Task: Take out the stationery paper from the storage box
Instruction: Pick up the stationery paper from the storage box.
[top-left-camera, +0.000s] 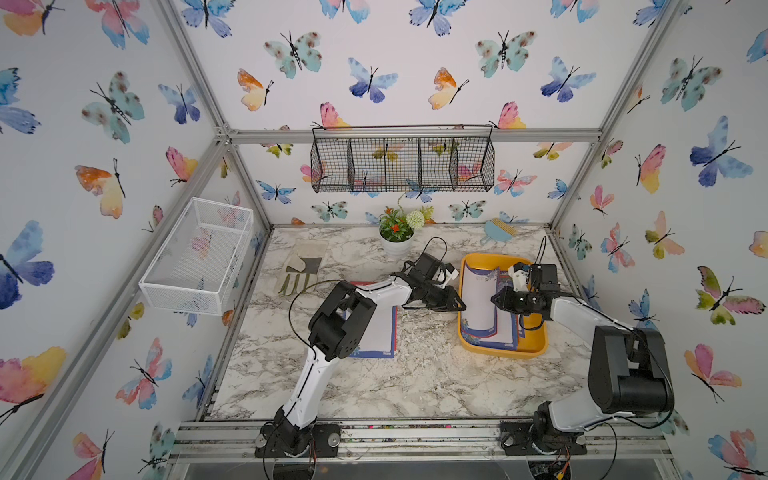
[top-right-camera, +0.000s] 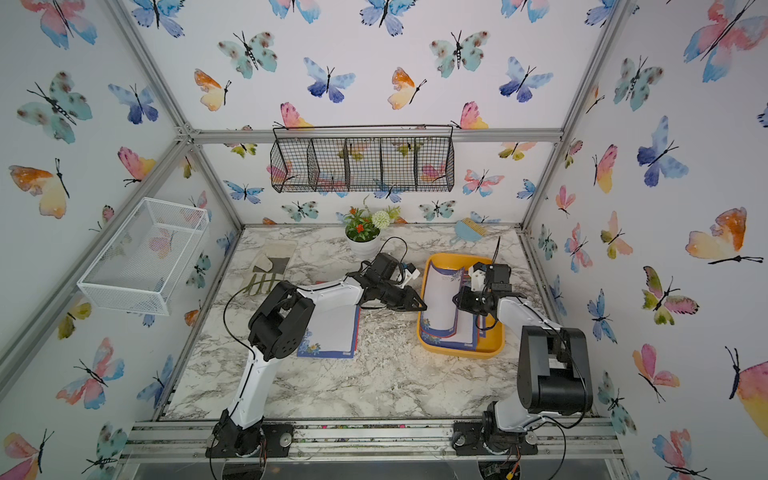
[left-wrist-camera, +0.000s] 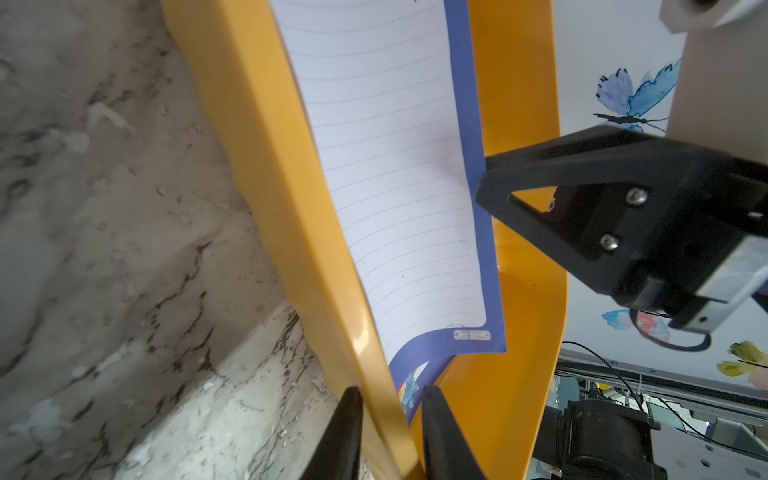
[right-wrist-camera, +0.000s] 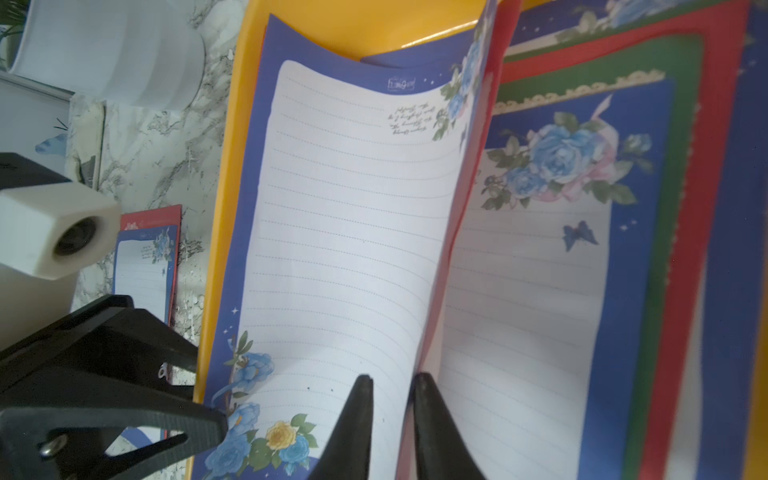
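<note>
Out so far: a small pile of loose sheets, blue border over red. Lies flat on the desk, left of centre in both top views, partly under the left arm.
Left to do: most of the job, by the look of it. A stack of blue-, green- and red-bordered sheets sits in the yellow box, right of centre in both top views.
Step in hand: probably peeling the top sheet off the stack. One long edge raised and the sheet bowed into an arch, the other long edge down along the box wall on the left-arm side.
Right pincer: part shut around the raised edge of the top sheet, partway along it. One jaw over the lined face, the other under the red-backed edge. Cannot tell whether a red sheet rides up with it.
Left pincer: clamped on the box wall at the box's left side in the top views. One jaw outside, one inside, both pressed to the plastic. Steadies the box, as a guess.
Paper against pincers: top sheet spans the gap between the two. Touches the right pincer at its lifted edge. A printed corner lies just beside the inner jaw of the left pincer, contact there unclear. Rest of the stack flat under the right pincer, apart from its jaws.
</note>
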